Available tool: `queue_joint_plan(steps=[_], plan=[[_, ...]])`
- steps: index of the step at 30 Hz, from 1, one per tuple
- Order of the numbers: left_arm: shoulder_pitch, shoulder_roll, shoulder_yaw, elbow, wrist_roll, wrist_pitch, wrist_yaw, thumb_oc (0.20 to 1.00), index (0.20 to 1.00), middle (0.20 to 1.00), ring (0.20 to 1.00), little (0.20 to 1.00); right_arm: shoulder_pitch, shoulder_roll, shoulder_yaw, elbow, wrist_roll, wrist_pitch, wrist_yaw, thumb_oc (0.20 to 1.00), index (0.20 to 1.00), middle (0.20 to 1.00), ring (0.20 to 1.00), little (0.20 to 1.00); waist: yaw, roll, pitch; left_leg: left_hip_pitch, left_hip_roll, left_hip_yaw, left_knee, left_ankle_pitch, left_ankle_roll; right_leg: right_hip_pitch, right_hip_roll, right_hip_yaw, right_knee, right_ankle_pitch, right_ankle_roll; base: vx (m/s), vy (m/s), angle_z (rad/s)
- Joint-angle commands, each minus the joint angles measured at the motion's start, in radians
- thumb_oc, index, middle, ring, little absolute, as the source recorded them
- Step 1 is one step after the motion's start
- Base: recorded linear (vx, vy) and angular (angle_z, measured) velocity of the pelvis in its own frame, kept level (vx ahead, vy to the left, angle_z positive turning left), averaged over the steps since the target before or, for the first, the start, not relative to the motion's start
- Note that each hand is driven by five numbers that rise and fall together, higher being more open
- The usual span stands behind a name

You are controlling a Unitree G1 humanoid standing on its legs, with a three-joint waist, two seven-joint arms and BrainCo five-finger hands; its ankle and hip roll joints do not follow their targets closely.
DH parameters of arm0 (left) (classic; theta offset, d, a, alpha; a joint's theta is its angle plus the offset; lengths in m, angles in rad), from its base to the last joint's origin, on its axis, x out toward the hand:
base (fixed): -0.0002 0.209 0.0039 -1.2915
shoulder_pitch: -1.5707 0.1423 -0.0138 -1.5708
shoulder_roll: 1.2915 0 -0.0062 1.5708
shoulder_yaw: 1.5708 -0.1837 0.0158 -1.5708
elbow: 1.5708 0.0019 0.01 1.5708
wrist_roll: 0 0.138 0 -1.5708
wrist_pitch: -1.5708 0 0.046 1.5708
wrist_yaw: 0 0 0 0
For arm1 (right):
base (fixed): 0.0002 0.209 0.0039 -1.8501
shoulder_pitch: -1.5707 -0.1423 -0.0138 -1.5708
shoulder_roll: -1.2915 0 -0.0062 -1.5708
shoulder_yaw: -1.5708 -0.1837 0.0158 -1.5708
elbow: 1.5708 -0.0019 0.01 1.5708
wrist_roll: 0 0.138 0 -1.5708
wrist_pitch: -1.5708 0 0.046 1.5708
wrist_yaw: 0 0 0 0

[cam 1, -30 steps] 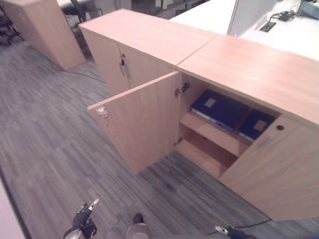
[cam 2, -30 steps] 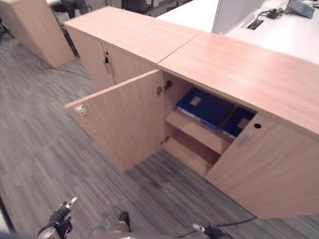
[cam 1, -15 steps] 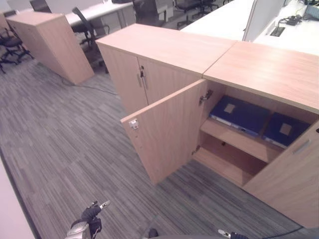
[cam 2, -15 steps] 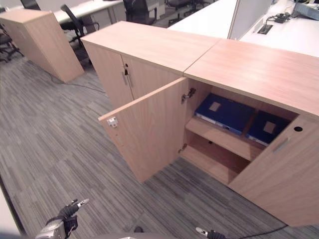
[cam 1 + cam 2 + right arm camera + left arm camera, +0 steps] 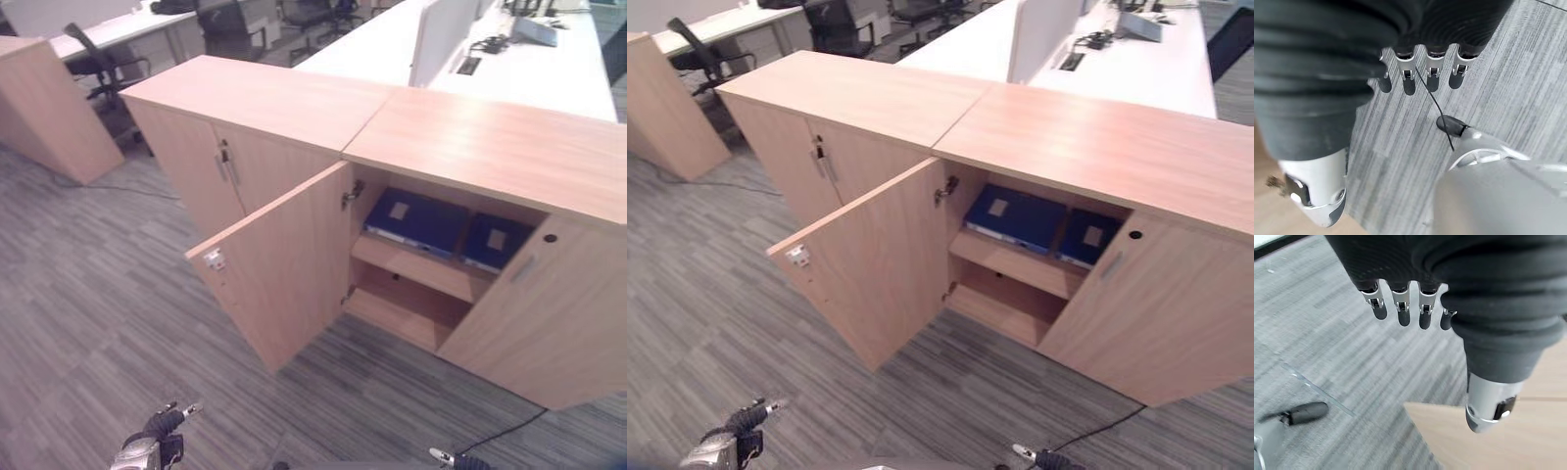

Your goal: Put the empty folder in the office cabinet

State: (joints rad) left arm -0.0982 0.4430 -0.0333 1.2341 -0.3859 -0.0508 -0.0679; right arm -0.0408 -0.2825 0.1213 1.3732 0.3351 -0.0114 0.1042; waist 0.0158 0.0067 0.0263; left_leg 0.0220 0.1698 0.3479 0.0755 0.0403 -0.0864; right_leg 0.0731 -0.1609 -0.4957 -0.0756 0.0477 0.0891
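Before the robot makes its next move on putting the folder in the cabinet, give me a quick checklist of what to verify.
1. Cabinet door open: ok.
2. Upper shelf has room: not ok, two blue folders lie flat on it.
3. Lower shelf free: ok, looks bare.
4. Left hand holding a folder: not ok, fingers relaxed, nothing held.
5. Right hand holding a folder: not ok, nothing held.
6. Whether the shelved folders are empty: cannot tell.
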Motion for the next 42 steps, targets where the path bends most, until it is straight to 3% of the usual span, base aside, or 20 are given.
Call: queue_joint_plan(steps=[1,3,6,7,8,9,11,13,14,16,19,25,32,39,42], plan=[[-0.09,0.056,0.032,-0.02,-0.043,-0.029,0.017,1.0,1.0,1.0,1.0,1.0,-0.069,-0.004,0.024,0.03,0.052,-0.017,-0.021,1.0,1.0,1.0,1.0,1.0,0.017,-0.014,0.03,-0.153,0.068,-0.028,0.382,-0.002,-0.039,0.031,0.053,0.024,0.033,-0.125,-0.046,0.05,-0.118,-0.79],[-0.105,0.062,0.019,-0.023,-0.044,-0.033,0.02,1.0,1.0,1.0,1.0,1.0,-0.075,-0.014,0.025,0.027,0.058,-0.019,-0.023,1.0,1.0,1.0,1.0,1.0,0.022,-0.014,0.03,-0.183,0.073,-0.088,0.37,0.013,-0.041,0.037,0.063,0.055,0.014,-0.128,-0.047,0.08,-0.01,-0.87],[-0.112,0.086,0.004,-0.05,-0.047,-0.039,0.023,1.0,1.0,1.0,1.0,1.0,-0.069,-0.03,0.029,0.025,0.055,-0.02,-0.015,1.0,1.0,1.0,1.0,1.0,0.031,-0.014,0.023,-0.166,0.053,-0.204,0.176,0.001,-0.029,0.044,0.055,0.113,0.007,-0.125,-0.022,0.13,0.116,-0.63],[-0.111,0.1,0.005,-0.072,-0.061,-0.044,0.025,1.0,1.0,1.0,1.0,1.0,-0.062,-0.043,0.023,0.026,0.051,-0.021,-0.013,1.0,1.0,1.0,1.0,1.0,0.034,0.001,0.018,-0.154,0.041,-0.293,0.028,0.047,-0.028,0.034,0.055,0.143,0.01,-0.114,-0.012,0.13,0.182,-0.65],[-0.112,0.105,0.007,-0.073,-0.066,-0.045,0.027,1.0,1.0,1.0,1.0,1.0,-0.061,-0.053,0.018,0.026,0.048,-0.023,-0.013,1.0,1.0,1.0,1.0,1.0,0.035,0.011,0.016,-0.156,0.034,-0.349,-0.016,0.069,-0.036,0.034,0.06,0.165,0.009,-0.114,-0.008,0.08,0.14,-0.7],[-0.112,0.105,0.007,-0.073,-0.066,-0.045,0.027,1.0,1.0,1.0,1.0,1.0,-0.061,-0.053,0.019,0.026,0.048,-0.023,-0.013,1.0,1.0,1.0,1.0,1.0,0.035,0.011,0.016,-0.157,0.034,-0.35,-0.016,0.069,-0.036,0.033,0.06,0.165,0.009,-0.114,-0.008,0.09,0.089,-0.69],[-0.121,0.109,0.019,-0.061,-0.082,-0.048,0.03,1.0,1.0,1.0,1.0,1.0,-0.055,-0.067,0.009,0.034,0.044,-0.023,-0.013,1.0,1.0,1.0,1.0,1.0,0.028,0.034,0.012,-0.142,0.038,-0.419,-0.085,0.09,-0.055,0.036,0.069,0.202,0.002,-0.115,0.001,0.09,0.084,-0.67],[-0.135,0.108,0.016,-0.044,-0.088,-0.047,0.03,1.0,1.0,1.0,1.0,1.0,-0.05,-0.076,-0.001,0.043,0.04,-0.023,-0.016,1.0,1.0,1.0,1.0,1.0,0.023,0.044,0.014,-0.153,0.043,-0.42,-0.085,0.107,-0.065,0.042,0.068,0.203,-0.003,-0.114,0.007,0.08,0.14,-0.7],[-0.142,0.102,0.03,-0.018,-0.104,-0.042,0.024,1.0,1.0,1.0,1.0,1.0,-0.041,-0.086,-0.014,0.059,0.034,-0.018,-0.014,1.0,1.0,1.0,1.0,1.0,0.007,0.07,0.005,-0.118,0.053,-0.38,-0.12,0.1,-0.071,0.043,0.066,0.213,-0.011,-0.11,0.021,0.14,0.259,-0.41],[-0.135,0.1,0.038,-0.01,-0.104,-0.041,0.02,1.0,1.0,1.0,1.0,1.0,-0.033,-0.091,-0.02,0.062,0.028,-0.016,-0.011,1.0,1.0,1.0,1.0,1.0,0.007,0.079,-0.004,-0.091,0.05,-0.37,-0.138,0.091,-0.071,0.045,0.06,0.221,-0.012,-0.106,0.027,0.11,0.186,-0.29],[-0.128,0.112,0.085,0.065,-0.111,-0.029,-0.002,1.0,1.0,1.0,1.0,1.0,-0.003,-0.097,-0.079,0.075,0.041,-0.008,0.006,1.0,1.0,1.0,1.0,1.0,-0.014,0.099,-0.041,-0.031,0.004,-0.321,-0.163,0.045,-0.055,0.04,0.004,0.242,-0.012,-0.078,0.068,0.17,0.354,-0.26],[-0.126,0.15,0.146,0.147,-0.091,-0.023,-0.024,1.0,1.0,1.0,1.0,1.0,0.02,-0.078,-0.109,0.072,0.042,0.0,0.03,1.0,1.0,1.0,1.0,1.0,-0.021,0.084,-0.064,-0.001,-0.093,-0.275,-0.163,-0.023,0.005,0.028,-0.098,0.282,-0.012,-0.028,0.119,0.07,0.249,-0.26],[-0.136,0.125,0.123,0.161,-0.056,-0.021,-0.036,1.0,1.0,1.0,1.0,1.0,0.019,-0.058,-0.113,0.056,0.043,0.004,0.04,1.0,1.0,1.0,1.0,1.0,-0.023,0.058,-0.074,0.01,-0.178,-0.267,-0.163,-0.058,0.051,0.009,-0.184,0.281,0.002,0.023,0.165,0.02,0.167,-0.06],[-0.109,0.067,0.104,0.157,-0.046,-0.022,-0.035,1.0,1.0,1.0,1.0,1.0,0.015,-0.024,-0.085,0.04,0.038,0.002,0.045,1.0,1.0,1.0,1.0,1.0,-0.013,0.034,-0.076,0.003,-0.192,-0.256,-0.163,-0.06,0.065,-0.012,-0.195,0.275,0.002,0.049,0.169,0.0,0.023,-0.04],[-0.066,-0.012,0.097,0.153,-0.052,-0.02,-0.037,1.0,1.0,1.0,1.0,1.0,0.021,-0.005,-0.073,0.046,0.032,0.003,0.046,1.0,1.0,1.0,1.0,1.0,-0.007,0.017,-0.075,-0.005,-0.175,-0.257,-0.163,-0.051,0.059,-0.013,-0.178,0.263,-0.008,0.046,0.158,0.0,-0.113,-0.02]])
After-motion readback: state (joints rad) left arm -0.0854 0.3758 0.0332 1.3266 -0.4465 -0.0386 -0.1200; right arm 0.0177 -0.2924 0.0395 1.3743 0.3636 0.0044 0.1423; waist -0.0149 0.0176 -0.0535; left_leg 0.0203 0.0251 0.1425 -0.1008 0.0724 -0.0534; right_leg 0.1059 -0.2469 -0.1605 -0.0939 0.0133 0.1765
